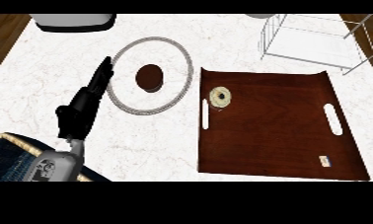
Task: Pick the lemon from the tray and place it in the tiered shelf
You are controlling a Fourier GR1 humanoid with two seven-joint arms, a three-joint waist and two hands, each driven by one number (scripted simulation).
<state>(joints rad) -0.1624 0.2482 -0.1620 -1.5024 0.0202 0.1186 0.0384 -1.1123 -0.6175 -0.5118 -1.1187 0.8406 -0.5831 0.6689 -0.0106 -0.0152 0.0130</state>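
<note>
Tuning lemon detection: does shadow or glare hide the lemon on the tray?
Head view: no glare or shadow on the lemon, pale against the dark tray; head view too: the thin wire shelf shows faintly on the pale counter.

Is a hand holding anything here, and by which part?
Nothing is held. The left hand is closed, fingers together, off the tray; the lemon lies untouched on it. No right hand shows.
</note>
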